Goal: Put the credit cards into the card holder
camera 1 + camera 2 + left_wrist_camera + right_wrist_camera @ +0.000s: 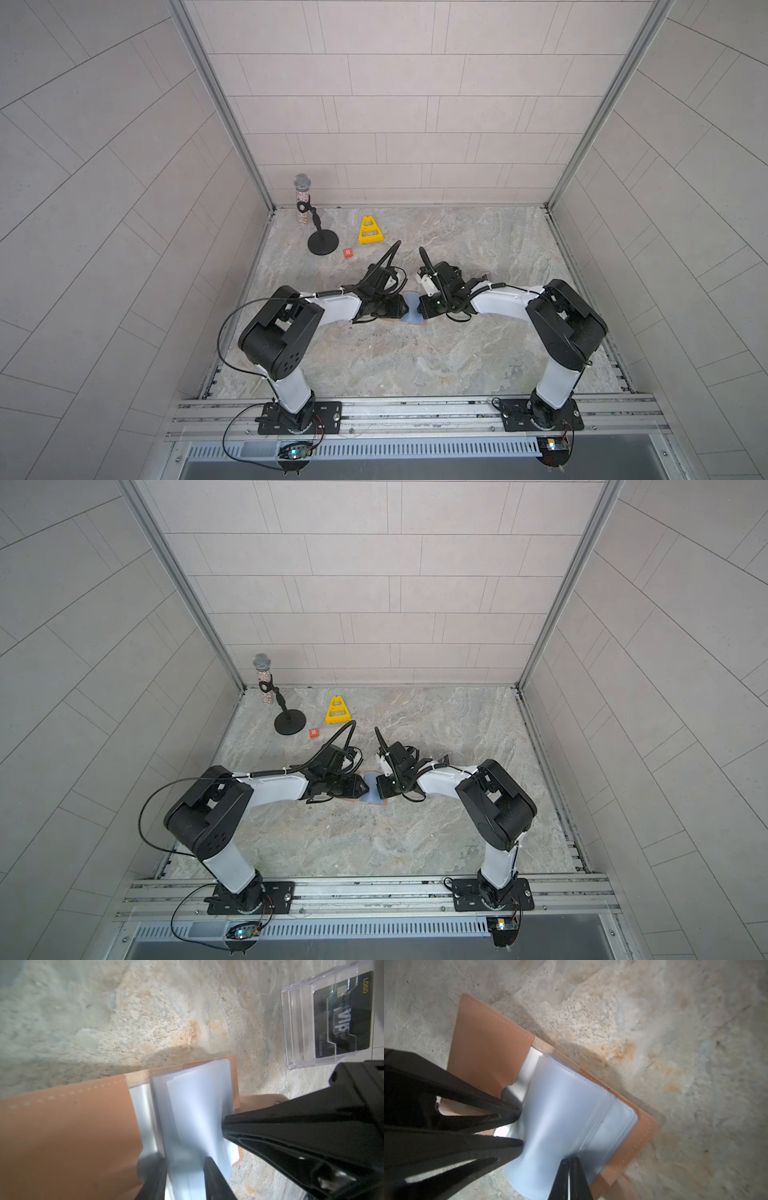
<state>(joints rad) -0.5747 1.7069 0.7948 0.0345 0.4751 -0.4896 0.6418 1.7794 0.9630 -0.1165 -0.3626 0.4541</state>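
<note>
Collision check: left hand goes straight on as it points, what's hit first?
The left hand would first meet the clear sleeves of the card holder between its fingers; just beyond, probably the right hand, depth unclear.

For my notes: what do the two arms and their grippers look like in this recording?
The left arm and right arm both have white link shells with bulky black joint housings. Black cables loop along each. The left gripper and right gripper have black fingers tapering to narrow tips.
</note>
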